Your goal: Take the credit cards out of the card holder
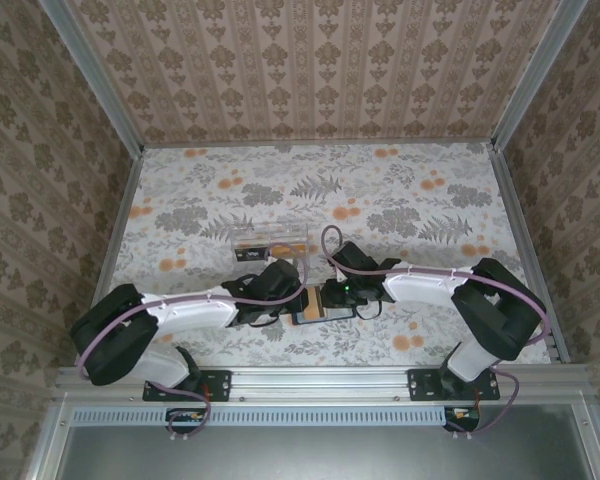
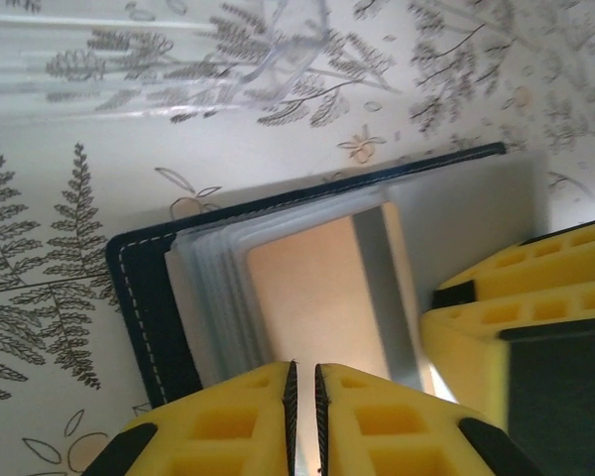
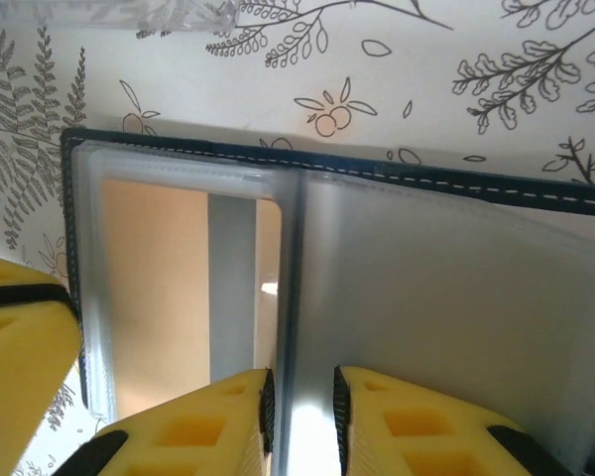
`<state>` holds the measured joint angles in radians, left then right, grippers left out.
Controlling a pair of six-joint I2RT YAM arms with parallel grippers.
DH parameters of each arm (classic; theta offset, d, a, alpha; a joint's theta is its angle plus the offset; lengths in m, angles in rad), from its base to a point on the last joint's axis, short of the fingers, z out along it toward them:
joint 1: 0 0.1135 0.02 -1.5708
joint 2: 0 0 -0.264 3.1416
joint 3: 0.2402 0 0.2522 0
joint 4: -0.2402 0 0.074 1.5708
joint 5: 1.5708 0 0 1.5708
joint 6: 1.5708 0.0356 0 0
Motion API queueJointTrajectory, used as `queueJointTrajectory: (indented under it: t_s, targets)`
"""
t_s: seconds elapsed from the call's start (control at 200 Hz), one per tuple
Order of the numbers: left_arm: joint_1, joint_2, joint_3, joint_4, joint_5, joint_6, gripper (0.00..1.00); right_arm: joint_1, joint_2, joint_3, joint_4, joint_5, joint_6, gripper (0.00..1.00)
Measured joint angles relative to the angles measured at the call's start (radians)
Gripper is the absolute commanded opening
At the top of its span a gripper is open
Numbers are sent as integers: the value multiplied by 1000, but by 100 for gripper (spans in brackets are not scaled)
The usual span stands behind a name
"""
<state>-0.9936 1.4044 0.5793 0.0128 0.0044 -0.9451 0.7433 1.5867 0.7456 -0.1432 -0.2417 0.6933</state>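
The dark navy card holder (image 1: 325,314) lies open on the table between both grippers. In the left wrist view its navy cover (image 2: 144,297) frames clear sleeves and a tan credit card (image 2: 307,288) with a grey stripe. My left gripper (image 2: 303,369) hangs over the card's near end, jaws slightly open; I cannot tell whether anything is pinched. My right gripper (image 3: 300,382) is part open around the upright clear middle leaf of the card holder (image 3: 456,183), with the credit card (image 3: 154,288) to its left. From above, the left gripper (image 1: 298,298) and right gripper (image 1: 332,296) almost touch.
A clear plastic box (image 1: 270,240) stands just behind the card holder, and its edge (image 2: 129,69) runs along the top of the left wrist view. Patterned walls close in the table on three sides. The arms' bases sit at the near edge.
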Motion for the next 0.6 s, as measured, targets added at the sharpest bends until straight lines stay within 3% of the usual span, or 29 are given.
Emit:
queueJointTrajectory:
  t_s: [0.325, 0.6]
  targets:
    - [0, 40, 0, 8, -2, -1, 17, -48, 33, -48, 147, -133, 50, 25]
    - [0, 49, 3, 15, -9, -2, 16, -77, 53, -76, 228, -209, 90, 12]
